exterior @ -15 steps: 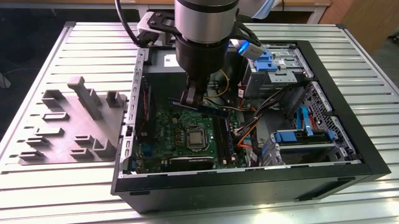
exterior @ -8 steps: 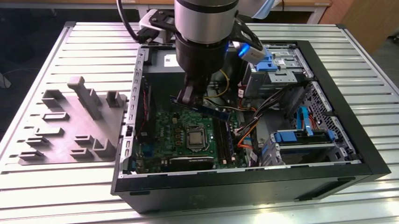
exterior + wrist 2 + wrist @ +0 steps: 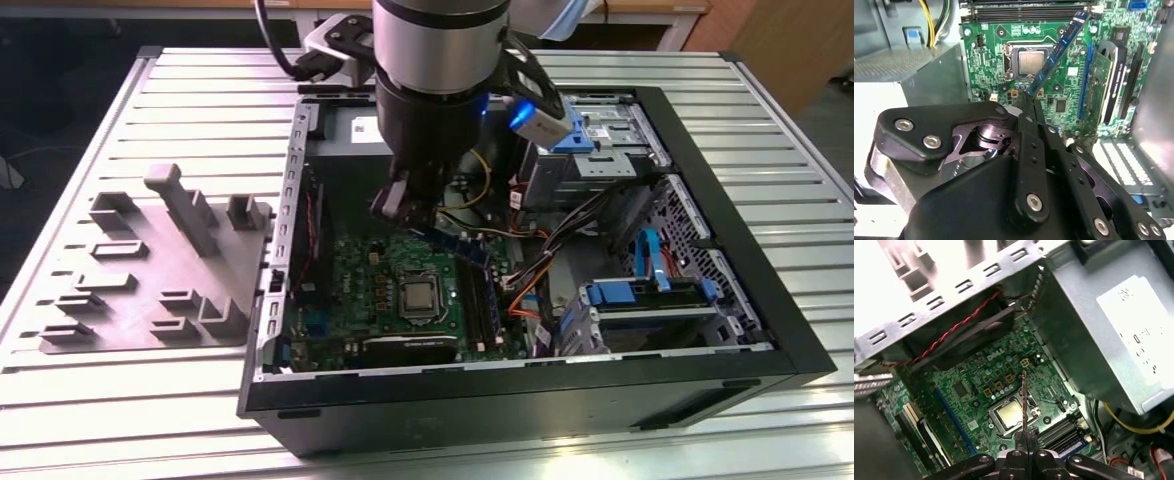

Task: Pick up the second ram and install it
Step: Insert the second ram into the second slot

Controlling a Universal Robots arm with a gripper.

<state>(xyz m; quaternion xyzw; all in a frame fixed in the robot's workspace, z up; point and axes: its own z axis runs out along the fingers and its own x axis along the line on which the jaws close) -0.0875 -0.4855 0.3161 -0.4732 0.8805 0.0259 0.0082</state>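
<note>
The second ram [image 3: 455, 243] is a narrow blue-green circuit strip held tilted above the motherboard [image 3: 354, 275], inside the open computer case [image 3: 534, 395]. My gripper [image 3: 404, 207] is shut on one end of it. In the second wrist view the ram [image 3: 1059, 52] slants away from the gripper [image 3: 1027, 100] over the board, beside the bare processor [image 3: 1030, 62]. The first wrist view has the ram [image 3: 1024, 400] edge-on as a thin line rising from the shut fingertips [image 3: 1030, 439]. The long black memory slots [image 3: 487, 300] lie past the processor [image 3: 418, 296], apart from the ram.
A grey power supply [image 3: 1104, 330] and cable bundles [image 3: 534, 265] crowd one side of the case. Blue drive brackets [image 3: 641, 290] sit at the exterior view's right. A grey fixture plate [image 3: 160, 265] with posts lies on the slatted metal table [image 3: 747, 90] at the exterior view's left.
</note>
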